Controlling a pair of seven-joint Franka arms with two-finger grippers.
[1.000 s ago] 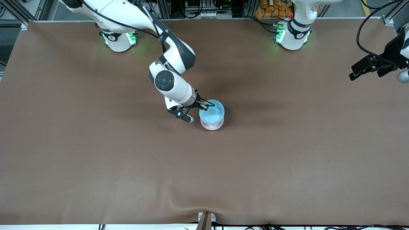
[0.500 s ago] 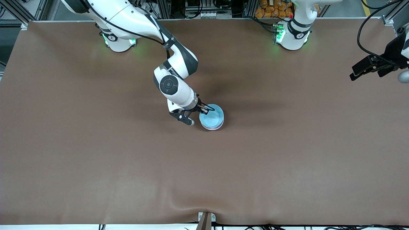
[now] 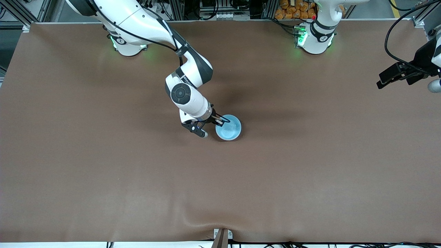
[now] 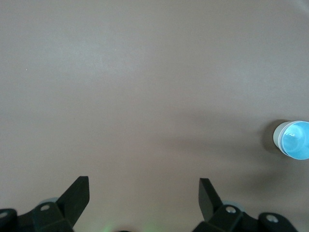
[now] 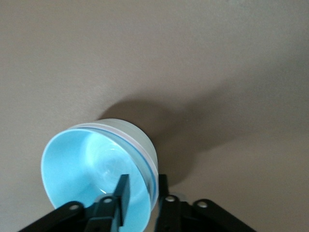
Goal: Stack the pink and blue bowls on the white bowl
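Blue bowl lowered into stack; pink, white hidden, perhaps nested. Right gripper narrow at rim; left gripper wide, waiting.

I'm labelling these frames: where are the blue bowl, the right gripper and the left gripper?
blue bowl [image 3: 228, 129]: front view, inner floor.
right gripper [image 5: 141, 195]: right wrist view, between fingertips at the bowl's rim.
left gripper [image 4: 144, 195]: left wrist view, between fingertips.

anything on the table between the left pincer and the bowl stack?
Nothing. In the left wrist view only bare brown table lies between the open left pincer and the blue bowl; the front view agrees.
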